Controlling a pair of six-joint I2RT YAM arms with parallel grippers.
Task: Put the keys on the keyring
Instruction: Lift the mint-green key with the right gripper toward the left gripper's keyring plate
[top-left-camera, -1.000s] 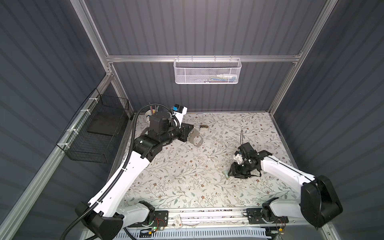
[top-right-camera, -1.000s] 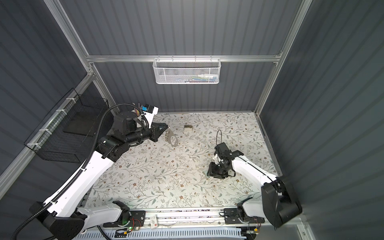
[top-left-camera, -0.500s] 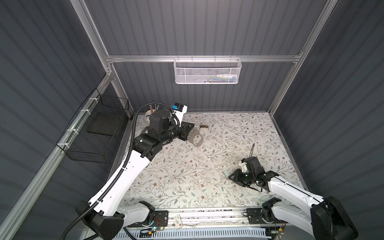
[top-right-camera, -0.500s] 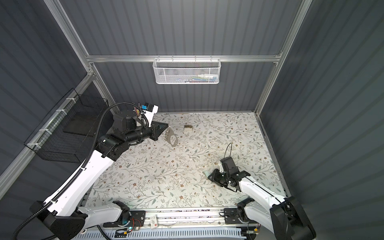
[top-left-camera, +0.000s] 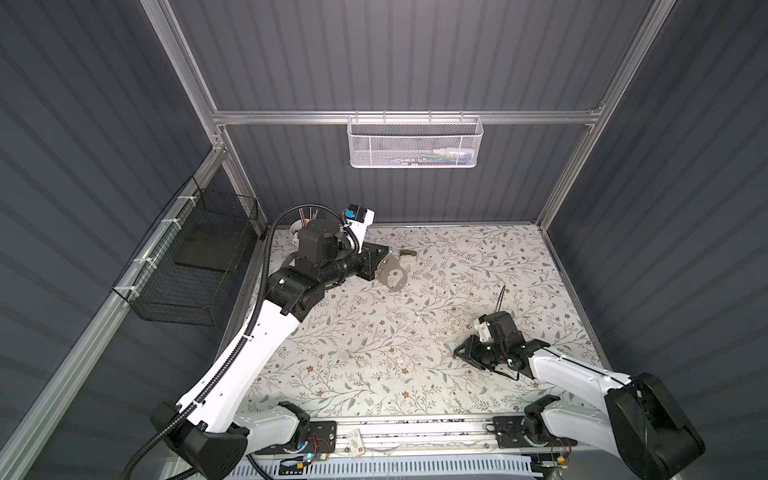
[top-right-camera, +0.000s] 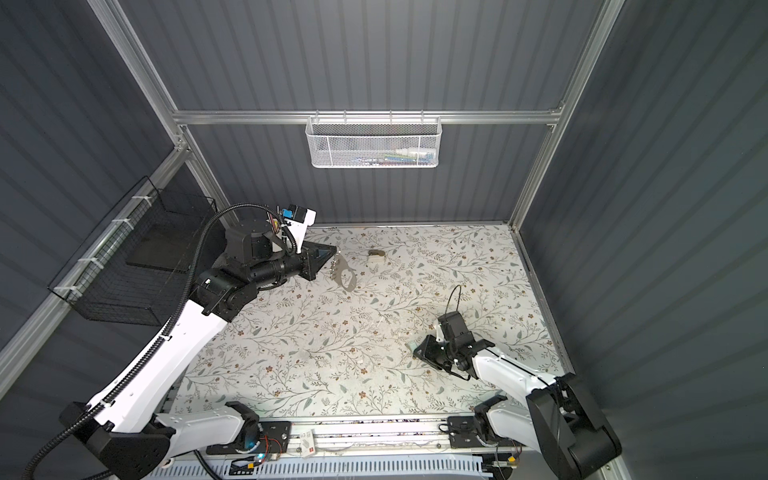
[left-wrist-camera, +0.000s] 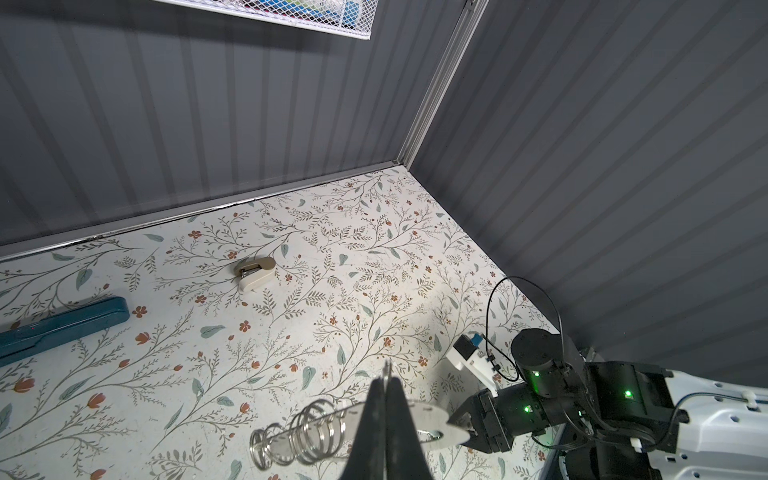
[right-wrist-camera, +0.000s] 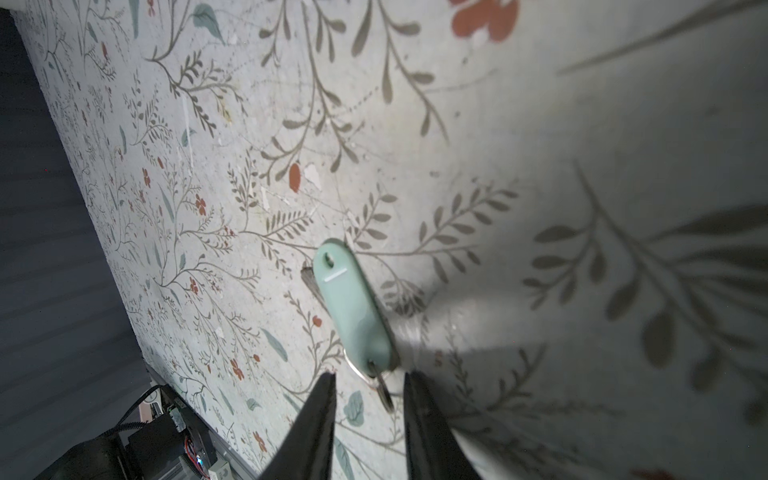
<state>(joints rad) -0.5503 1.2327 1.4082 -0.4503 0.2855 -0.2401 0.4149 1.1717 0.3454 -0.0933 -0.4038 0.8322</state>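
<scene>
Mint-green plastic marks the keys (right-wrist-camera: 353, 307): an oval tag lying flat on the floral worktop (top-left-camera: 374, 365), with a wire loop and a thin key at one end. In both top views they sit in the lower right of the frame, at the tip of the right arm (top-left-camera: 561, 370), which reaches in low from the bottom right corner. The right wrist view shows the right jaws spread, one on each side of the loop and key, with a gap on both sides and no contact that can be made out.

The keyring (left-wrist-camera: 428, 417), a flat grey plate with a cutout and a row of silver wire rings on its edge, is in the upper middle of both top views, well apart from the keys. The left arm (top-left-camera: 257, 332) holds it clear of the worktop, and the left jaws are pressed together on the plate, rings to one side.

Just beside the keyring, nearer the back wall, lies a tan-and-white lump (top-left-camera: 409, 253). A teal oblong case (left-wrist-camera: 62, 324) shows in the left wrist view, lying on the worktop. A white mesh basket (top-left-camera: 415, 145) hangs on the back rail, and a black wire basket (top-left-camera: 187, 266) on the wall at the left of the frame.
</scene>
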